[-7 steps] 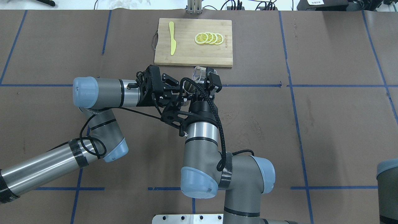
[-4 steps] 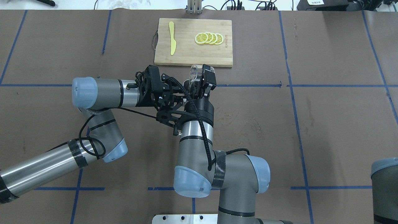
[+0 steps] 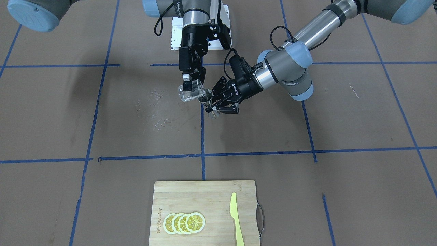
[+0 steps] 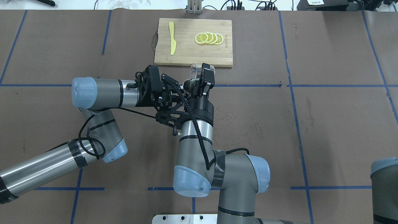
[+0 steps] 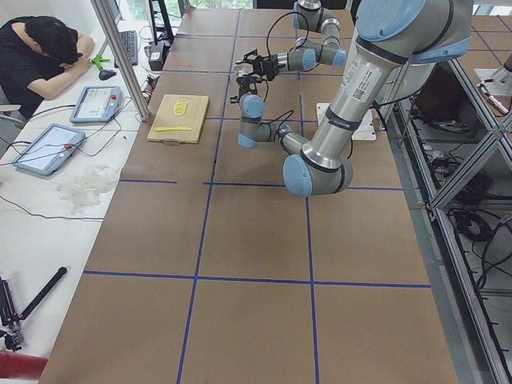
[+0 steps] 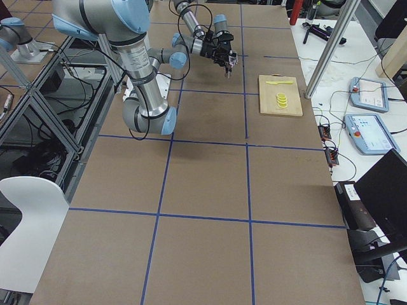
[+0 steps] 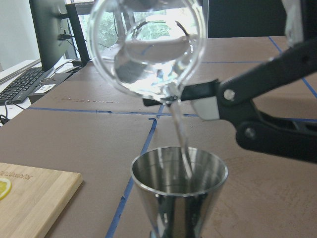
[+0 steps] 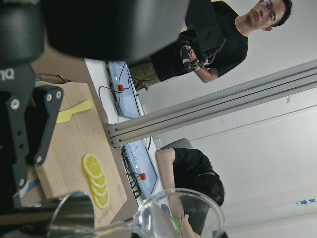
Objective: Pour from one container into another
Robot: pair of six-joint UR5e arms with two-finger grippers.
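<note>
Two closed grips: right tool (image 3: 189, 88) holds tilted glass cup (image 7: 148, 47), left tool (image 3: 212, 104) holds jigger (image 7: 179, 198).

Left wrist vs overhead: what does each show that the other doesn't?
Left wrist only: a thin clear stream running from the glass lip into the jigger bowl, and liquid left in the glass.
Overhead only: who holds what, with the right gripper on the glass and the left gripper on the jigger. It also shows the knife and the full row of lemon slices.
Both: the glass tilted over the jigger, near the board.
</note>
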